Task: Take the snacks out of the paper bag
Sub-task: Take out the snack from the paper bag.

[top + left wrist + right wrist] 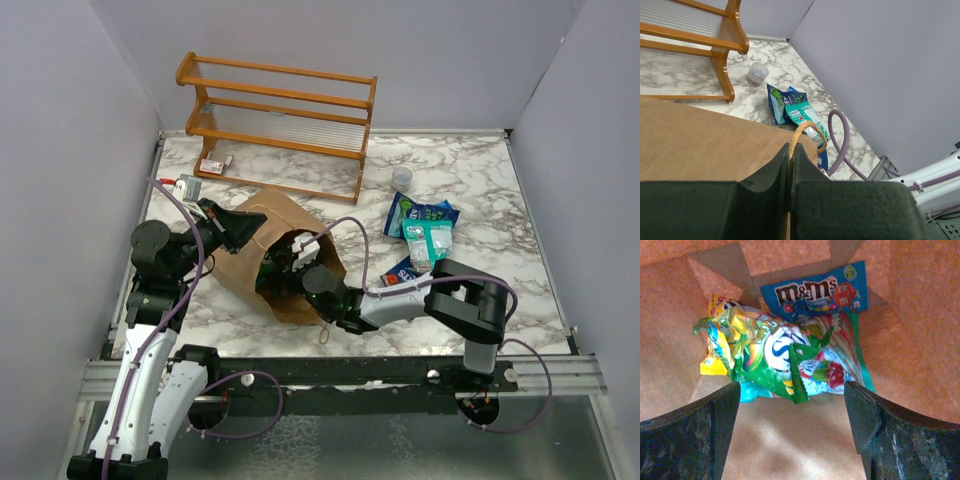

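Bench (480, 200): white marble with grey veins, walled in by plain panels on three sides.

Rack (280, 110): a two-shelf wooden one at the far side of the bench, standing upright.

Paper bag (265, 215): brown, lying on its side near the left-middle of the bench, its mouth facing the near edge.

Left pincer (790, 170): pressed together on the paper bag's twisted loop handle (807, 132), which comes up between the fingers.

Right pincer (791, 395): spread wide and holding nothing, deep inside the bag, with the pile of packets just beyond its fingertips (the overhead view shows only the arm going into the mouth).

Dark blue pouch (415, 213): out of the bag, flat on the bench to the right of it.

Teal packet (430, 240): also out, lying on the near edge of the dark blue pouch.

Blue candy packet (815, 290): inside the bag, at the far end of the pile.

Green packet (765, 360): inside the bag, crumpled, on top of the pile and nearest the right pincer.

Yellow packet (712, 365): inside the bag, sticking out from under the left of the green packet.

Cup (402, 178): small, clear, upright, between the rack and the dark blue pouch.

Red-and-white packet (213, 165): flat on the bench by the rack's left foot.
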